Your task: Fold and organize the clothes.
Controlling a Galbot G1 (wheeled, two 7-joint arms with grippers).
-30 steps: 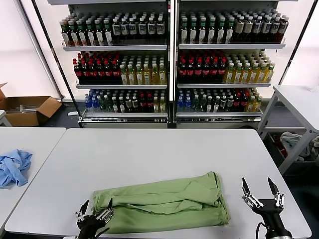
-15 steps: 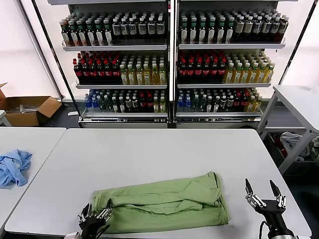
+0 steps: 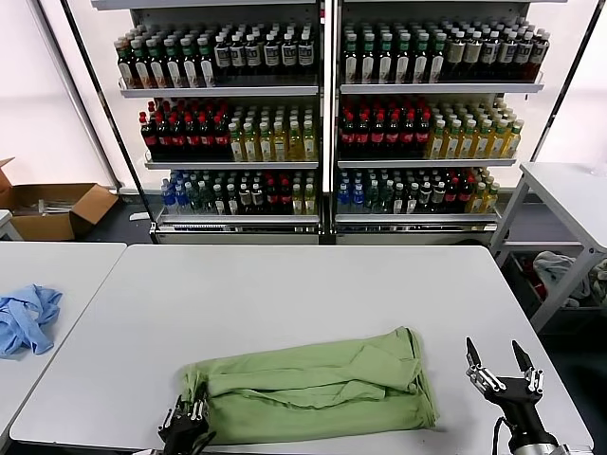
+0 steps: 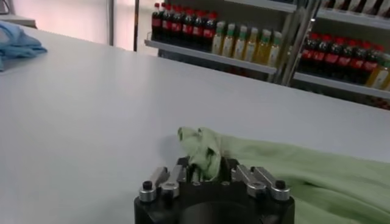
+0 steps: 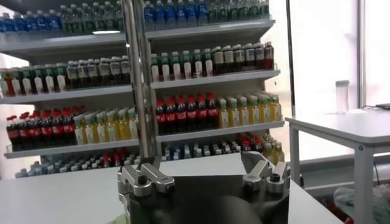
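Observation:
The light green T-shirt (image 3: 313, 384) lies folded into a long band across the near part of the white table (image 3: 285, 284). My left gripper (image 3: 190, 415) sits at the band's left end, near the table's front edge. In the left wrist view a bunched corner of the T-shirt (image 4: 204, 149) is pinched in the left gripper (image 4: 206, 167), and the rest of the cloth trails off flat on the table. My right gripper (image 3: 492, 355) hangs open off the shirt's right end, fingers pointing forward and holding nothing. The right wrist view shows the right gripper (image 5: 195, 164) with only table between its fingers.
A light blue garment (image 3: 24, 318) lies crumpled on the neighbouring table to the left. Shelves of bottles (image 3: 322, 114) stand behind the table. A cardboard box (image 3: 52, 209) sits on the floor at far left, and another white table (image 3: 569, 190) stands at the right.
The left gripper has moved in onto the shirt's left end and closed on its corner, bunching the cloth. The right gripper has sunk slightly and stays open.

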